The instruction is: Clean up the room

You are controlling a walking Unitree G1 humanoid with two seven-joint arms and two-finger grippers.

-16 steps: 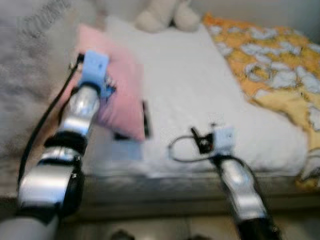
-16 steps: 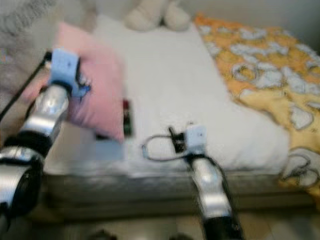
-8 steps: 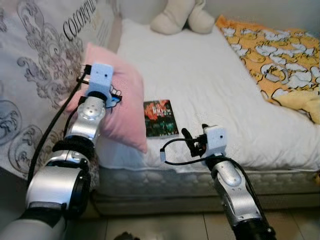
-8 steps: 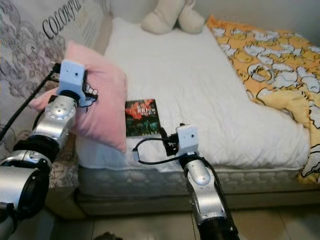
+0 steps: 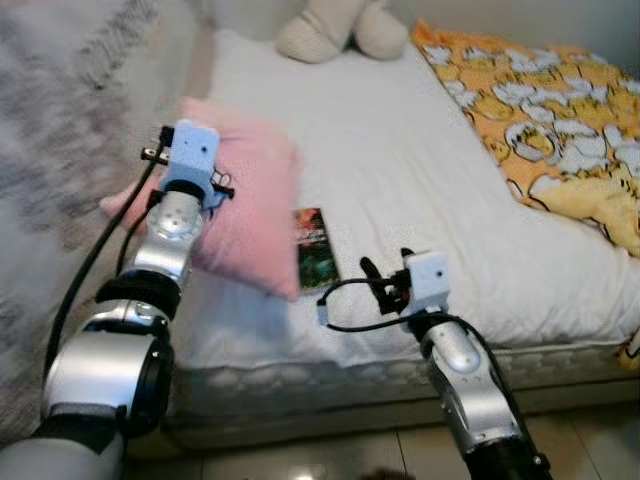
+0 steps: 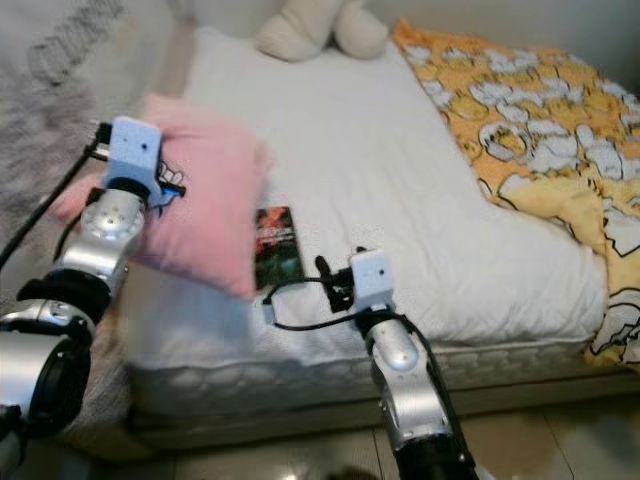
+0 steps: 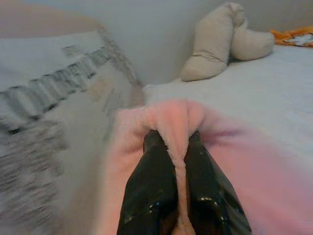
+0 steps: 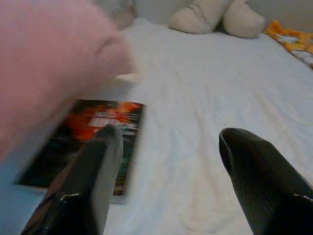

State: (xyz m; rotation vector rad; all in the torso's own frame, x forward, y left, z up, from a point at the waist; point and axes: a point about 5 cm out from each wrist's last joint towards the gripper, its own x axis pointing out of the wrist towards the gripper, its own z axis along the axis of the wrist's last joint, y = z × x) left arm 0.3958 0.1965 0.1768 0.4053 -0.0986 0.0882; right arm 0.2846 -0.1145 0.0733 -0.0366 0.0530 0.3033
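the tidying looks barely begun, as i judge it: the pink pillow [image 5: 245,205] is off the mattress in my grip but not yet set anywhere, a book [image 5: 315,250] lies loose on the white sheet [image 5: 400,170] near the foot of the bed, just beside the pillow's lower edge, and the yellow patterned blanket [image 5: 560,140] sits rumpled along my right side of the bed. a cream stuffed toy [image 5: 330,30] rests up by the head end. so the pillow wants placing, the book wants picking up, and the blanket likely wants straightening.

my left gripper [image 7: 178,166] has its two black fingers pinched tight on a fold of the pillow's edge, the pink fabric squeezed up between them. that arm is raised and reaching forward over the left side of the bed, holding the pillow so it hangs clear of the sheet.

my right gripper [image 8: 168,166] has its fingers spread wide with nothing between them. that arm is stretched out low over the foot of the mattress, pointed toward bare sheet, with the book off to the left of my fingers.
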